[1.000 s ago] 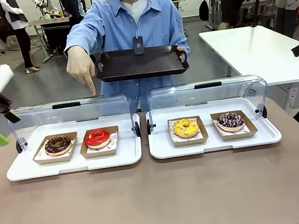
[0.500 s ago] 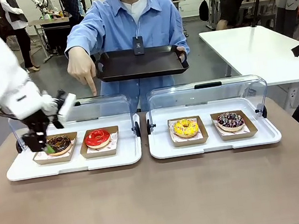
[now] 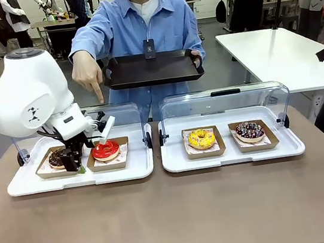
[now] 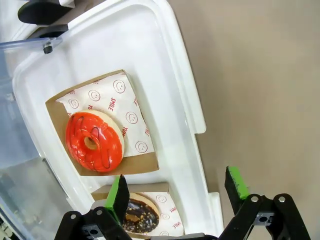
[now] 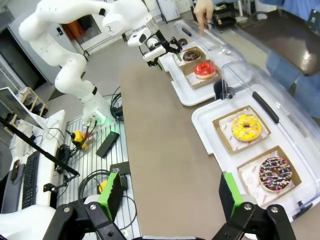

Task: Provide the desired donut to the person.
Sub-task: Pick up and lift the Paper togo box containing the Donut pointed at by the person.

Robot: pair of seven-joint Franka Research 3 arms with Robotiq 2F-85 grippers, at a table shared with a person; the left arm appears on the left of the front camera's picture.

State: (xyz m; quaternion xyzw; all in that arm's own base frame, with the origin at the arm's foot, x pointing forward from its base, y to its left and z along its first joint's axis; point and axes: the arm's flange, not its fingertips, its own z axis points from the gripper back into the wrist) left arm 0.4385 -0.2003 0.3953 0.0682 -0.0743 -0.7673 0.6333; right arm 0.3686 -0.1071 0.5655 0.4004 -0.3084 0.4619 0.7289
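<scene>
Swinging in from the left within the last second, the left jaws now hang wide and empty over the left tray (image 3: 79,178), just beside the red donut (image 3: 106,148) that the person's hand (image 3: 87,71) points down at; a grasp looks next. The right jaws hang wide, empty, well away.

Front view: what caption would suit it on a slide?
A person points down toward the red donut as the robot's open left tool hovers over that tray.
</scene>
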